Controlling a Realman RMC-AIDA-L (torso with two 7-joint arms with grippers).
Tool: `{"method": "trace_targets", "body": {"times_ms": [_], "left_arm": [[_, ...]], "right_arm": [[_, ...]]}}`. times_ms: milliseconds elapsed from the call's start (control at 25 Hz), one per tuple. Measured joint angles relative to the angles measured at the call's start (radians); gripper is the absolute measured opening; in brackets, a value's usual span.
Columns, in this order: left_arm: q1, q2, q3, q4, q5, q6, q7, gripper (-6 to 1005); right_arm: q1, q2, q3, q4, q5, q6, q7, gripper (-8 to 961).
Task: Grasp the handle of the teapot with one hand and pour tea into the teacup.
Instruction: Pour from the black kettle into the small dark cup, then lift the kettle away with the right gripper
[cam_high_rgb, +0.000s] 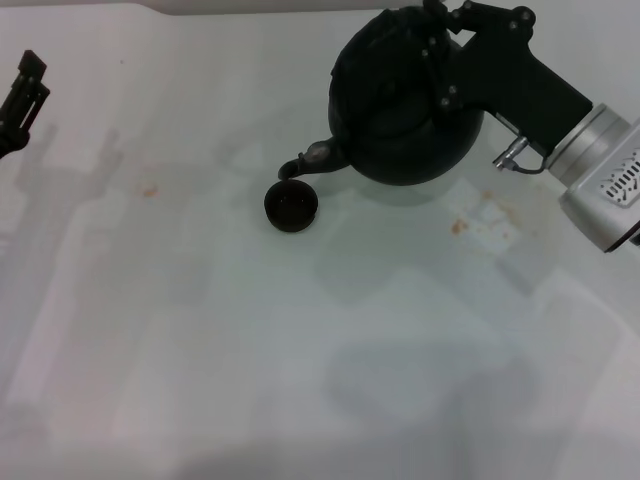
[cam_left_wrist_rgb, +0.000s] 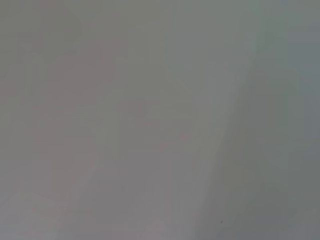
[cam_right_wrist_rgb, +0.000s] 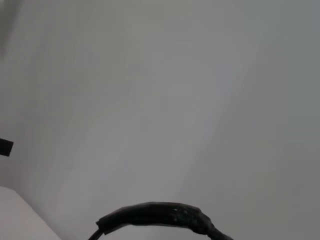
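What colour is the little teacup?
The teacup is dark brown-black, seen best in the head view.

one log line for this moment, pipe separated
right gripper shut on handle | round black teapot tilted, spout over tiny dark teacup | left gripper parked far left

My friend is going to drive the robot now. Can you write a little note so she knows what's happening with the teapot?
Right gripper: shut on the thick black arched handle, holding the big round black teapot tilted, spout down over the tiny dark round teacup on the white table.
Left gripper: parked at the table's far left edge.
Done: handle grasped, pot tipped.
Left: finish pouring; no tea stream visible. Then set the pot down.
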Motion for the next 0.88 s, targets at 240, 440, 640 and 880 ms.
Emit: {"method": "trace_targets", "body": {"times_ms": [240, 440, 640, 880], "left_arm": [[-0.003, 0.000, 0.001, 0.000, 0.000, -0.001, 0.000, 834], [-0.004, 0.000, -0.001, 0.000, 0.000, -0.001, 0.000, 835], [-0.005, 0.000, -0.002, 0.000, 0.000, -0.001, 0.000, 835], [-0.002, 0.000, -0.002, 0.000, 0.000, -0.001, 0.000, 835]], "right_arm": [[0.000, 0.000, 0.003, -0.003, 0.000, 0.002, -0.055, 136], [0.001, 0.000, 0.013, -0.003, 0.001, -0.003, -0.089, 133], [0.001, 0.000, 0.011, -0.003, 0.001, 0.000, -0.130, 128], [0.001, 0.000, 0.008, -0.002, 0.002, 0.001, -0.169, 122]]}}
